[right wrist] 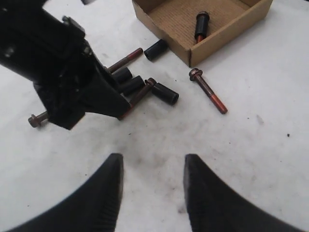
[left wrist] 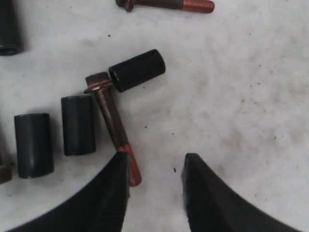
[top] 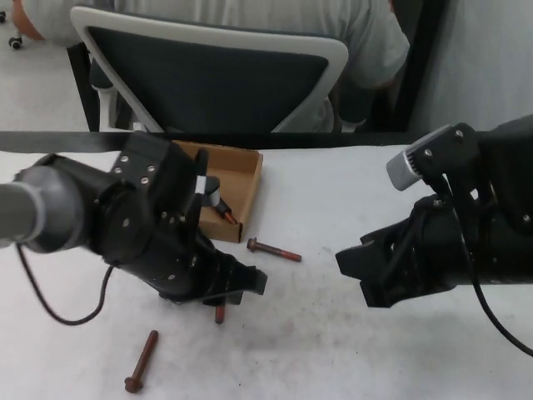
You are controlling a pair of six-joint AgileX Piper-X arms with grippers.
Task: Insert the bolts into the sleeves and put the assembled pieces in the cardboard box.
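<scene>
**A:** Left gripper point(left wrist: 155, 163), fingers?

**B:** Spread apart, nothing between them. Low over the scuffed white bench top point(left wrist: 241, 96).

**A:** Nearest piece?

**B:** Coppery-brown metal bolt with a flanged hex head point(left wrist: 110, 121), lying flat. Its thread end is a brighter orange. The tip meets the edge of one fingertip; whether they actually touch I cannot tell. The bolt sits outside the gap, not in it.

**A:** Sleeves?

**B:** Short black cylindrical sleeve point(left wrist: 137, 70) lying tilted, one end against the bolt head. Second black sleeve point(left wrist: 78, 124) just beside the shank, on the side away from the gap. Third black sleeve point(left wrist: 34, 145) beside that one, parallel to it, a little apart.

**A:** Right gripper point(right wrist: 152, 164)?

**B:** Fingers parted, holding nothing, bare bench beneath. In the high view it is at 3 o'clock from the left gripper, well apart.

**A:** Farther out?

**B:** High view, reckoned from the left gripper. Loose bolt point(top: 273, 250) between 1 and 2 o'clock, near. Another bolt point(top: 140, 361) at 8 o'clock. Shallow brown cardboard box point(top: 237, 177) at 12 o'clock. One bolt-in-sleeve piece point(top: 218, 202) lies inside it.
</scene>
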